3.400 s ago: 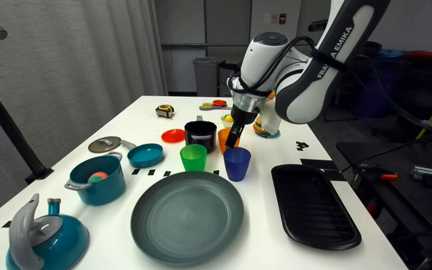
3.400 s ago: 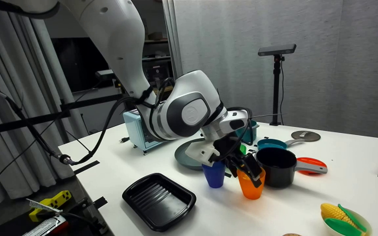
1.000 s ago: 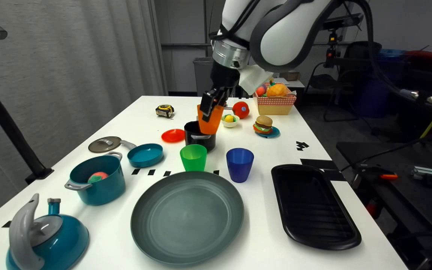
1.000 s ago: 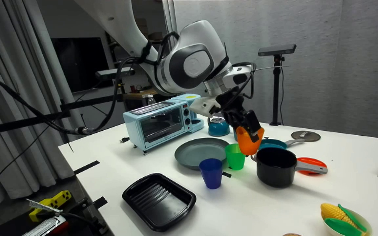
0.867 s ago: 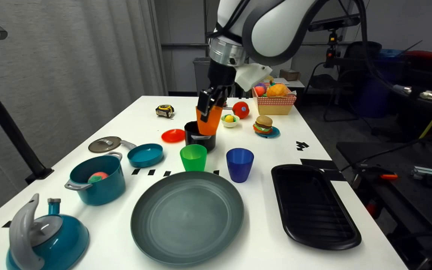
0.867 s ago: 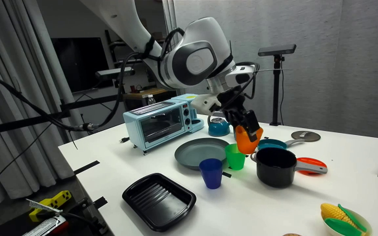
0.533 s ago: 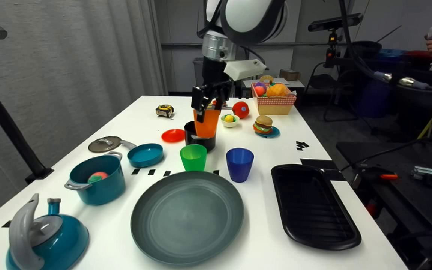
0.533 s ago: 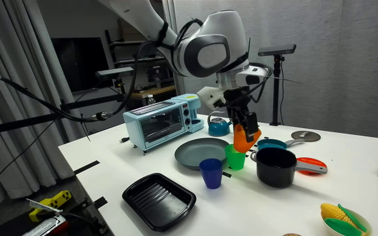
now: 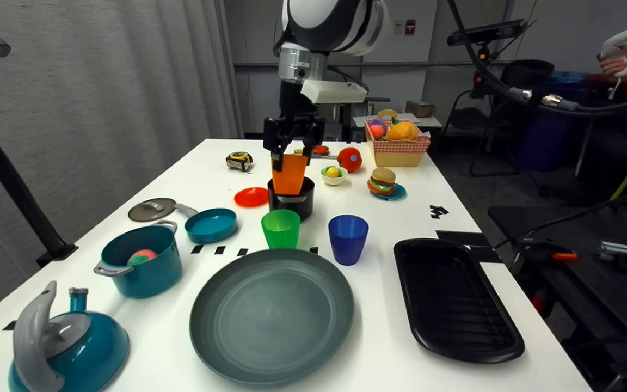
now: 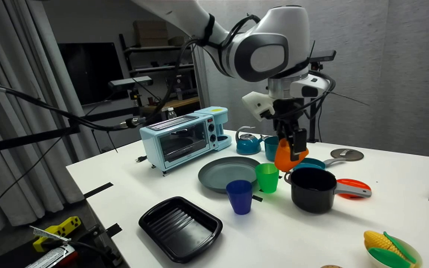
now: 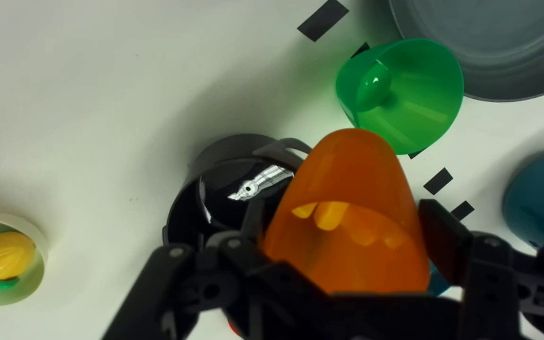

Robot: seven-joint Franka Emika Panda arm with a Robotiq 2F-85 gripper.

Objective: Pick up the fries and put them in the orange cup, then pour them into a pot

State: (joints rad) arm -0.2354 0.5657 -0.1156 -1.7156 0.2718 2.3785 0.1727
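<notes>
Black claw [image 9: 292,158] is gripping tilted orange plastic cup [image 9: 288,177], yellow sticks [image 11: 330,216] inside; round black pot [image 10: 312,198] is standing below claw.

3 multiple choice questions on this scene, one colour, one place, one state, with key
1. What colour is the nearest cup to the black tray?
a) green b) blue c) orange

2. Where are the yellow fries?
a) grey plate b) black tray c) orange cup

3. The gripper is:
a) gripping the orange cup b) empty c) out of view

1 b: plainly blue in both exterior views
2 c: they show inside it in the wrist view
3 a: both exterior views show the orange cup held up
</notes>
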